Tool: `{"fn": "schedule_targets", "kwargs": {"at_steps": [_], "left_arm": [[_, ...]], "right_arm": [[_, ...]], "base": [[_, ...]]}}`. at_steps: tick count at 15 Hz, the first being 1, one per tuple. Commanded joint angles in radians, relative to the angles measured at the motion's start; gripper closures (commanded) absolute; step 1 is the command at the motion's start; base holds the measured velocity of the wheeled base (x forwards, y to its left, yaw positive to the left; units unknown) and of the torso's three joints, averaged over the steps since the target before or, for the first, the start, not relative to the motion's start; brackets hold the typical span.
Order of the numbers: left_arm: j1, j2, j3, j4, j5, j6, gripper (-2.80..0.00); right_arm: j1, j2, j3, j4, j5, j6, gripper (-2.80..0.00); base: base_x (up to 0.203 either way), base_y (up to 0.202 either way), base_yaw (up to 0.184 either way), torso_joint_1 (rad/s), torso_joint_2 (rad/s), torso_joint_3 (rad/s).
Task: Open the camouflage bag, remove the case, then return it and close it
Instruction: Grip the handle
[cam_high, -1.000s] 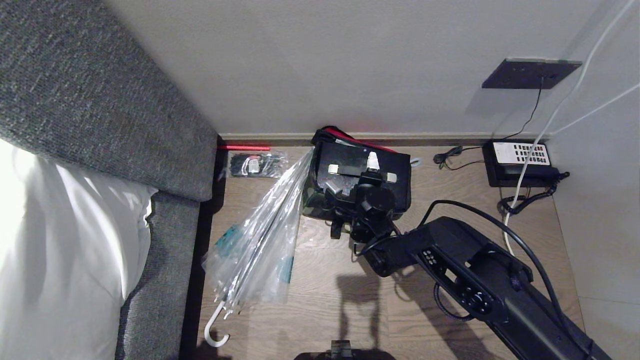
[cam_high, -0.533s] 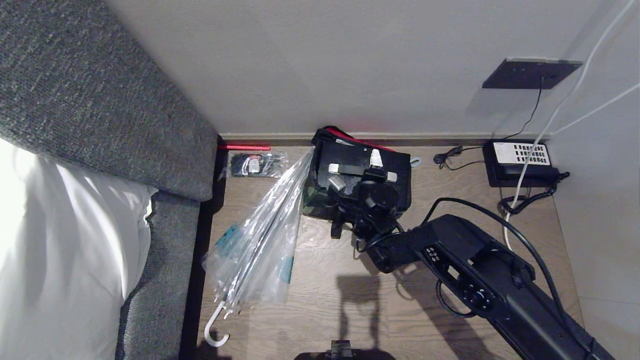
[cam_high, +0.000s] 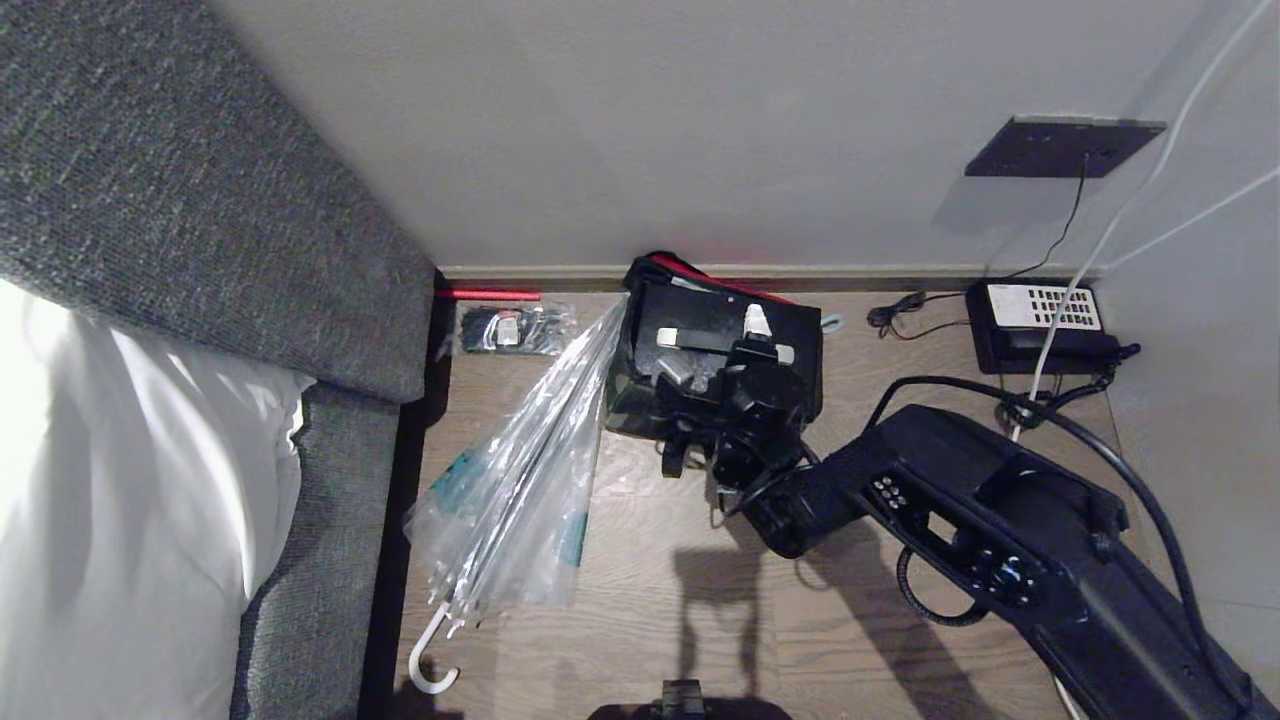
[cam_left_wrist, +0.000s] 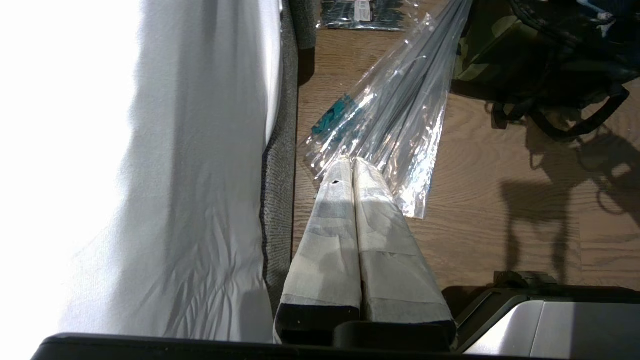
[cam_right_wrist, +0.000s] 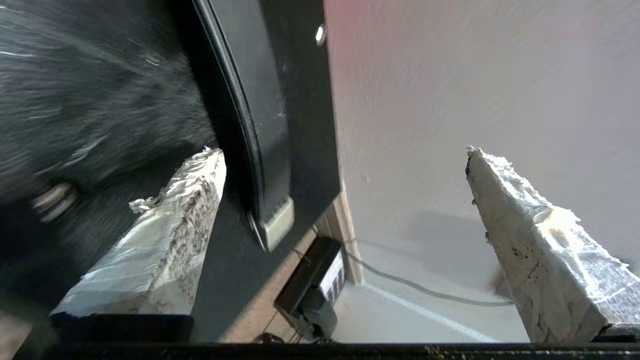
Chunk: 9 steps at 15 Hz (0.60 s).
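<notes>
The camouflage bag (cam_high: 700, 310) stands on the floor against the wall, with a black strapped panel up and a green camouflage patch low on its left side. My right gripper (cam_high: 715, 345) hovers over it, open wide. In the right wrist view the right gripper (cam_right_wrist: 342, 150) has one taped finger (cam_right_wrist: 180, 225) before the bag's dark side, the other finger (cam_right_wrist: 530, 240) before the wall, and the black strapped panel (cam_right_wrist: 300, 100) between them, touching neither. The case is hidden. My left gripper (cam_left_wrist: 352, 162) is shut and empty, parked beside the bed. The left wrist view shows the bag (cam_left_wrist: 500, 50) far off.
A clear plastic-wrapped umbrella (cam_high: 520, 470) leans from the floor onto the bag's left side. A grey padded bed frame (cam_high: 200, 250) bounds the left. A black telephone (cam_high: 1040, 325) with cords sits at the back right, and a small plastic packet (cam_high: 510, 328) at the back left.
My right forearm has swung back and up toward the telephone, and the wrist has drawn slightly back from the bag. The jaws stayed wide open. The bag has not moved.
</notes>
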<state>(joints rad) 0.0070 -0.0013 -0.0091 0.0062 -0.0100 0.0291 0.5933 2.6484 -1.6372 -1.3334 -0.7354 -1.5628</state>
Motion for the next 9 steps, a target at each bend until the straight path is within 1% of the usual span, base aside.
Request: {"fn": "schedule_targets", "kwargs": {"at_steps": [1, 2, 4, 7, 9], "left_arm": [[-0.001, 0.001, 0.0, 0.0, 0.0, 0.0, 0.0], [0.001, 0.001, 0.0, 0.0, 0.001, 0.0, 0.0], [0.001, 0.001, 0.0, 0.0, -0.001, 0.0, 0.0], [0.001, 0.001, 0.0, 0.0, -0.001, 0.0, 0.0], [0.001, 0.001, 0.0, 0.0, -0.001, 0.001, 0.0]], "right_arm": [[0.027, -0.139, 0.148, -0.009, -0.006, -0.004, -2.8], [0.049, -0.206, 0.237, -0.008, -0.015, 0.007, -2.8], [0.09, -0.34, 0.331, 0.004, -0.044, 0.038, -2.8], [0.123, -0.51, 0.351, 0.027, -0.143, 0.057, -2.8], [0.127, -0.595, 0.363, 0.028, -0.184, 0.069, -2.8]], "base": [[0.0, 0.0, 0.0, 0.0, 0.0, 0.0], [0.0, 0.0, 0.0, 0.0, 0.0, 0.0], [0.0, 0.0, 0.0, 0.0, 0.0, 0.0], [0.0, 0.0, 0.0, 0.0, 0.0, 0.0], [0.0, 0.0, 0.0, 0.0, 0.0, 0.0]]}}
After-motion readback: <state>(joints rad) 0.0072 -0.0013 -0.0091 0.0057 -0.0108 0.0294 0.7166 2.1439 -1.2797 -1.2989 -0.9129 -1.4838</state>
